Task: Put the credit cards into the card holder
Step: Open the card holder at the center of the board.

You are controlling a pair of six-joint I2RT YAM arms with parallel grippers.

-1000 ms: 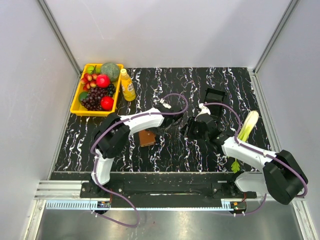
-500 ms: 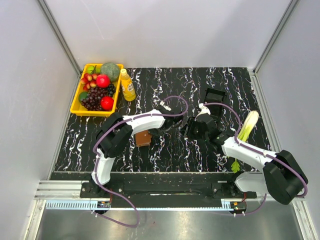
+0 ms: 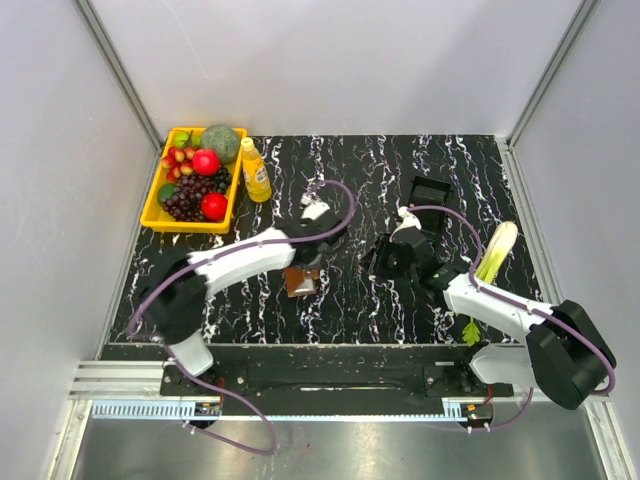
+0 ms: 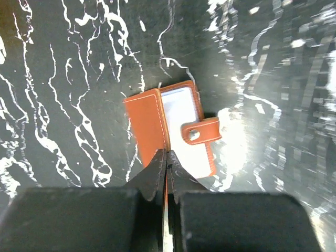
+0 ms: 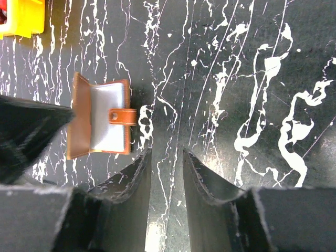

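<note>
L gripper jaws pinched shut, pointing down; R gripper part open, seemingly hovering low.

Top external: high, behind the arm bases, looking down on the whole marbled table. Left wrist: close, straight down on the card holder. Right wrist: farther off, same card holder at its left.
</note>
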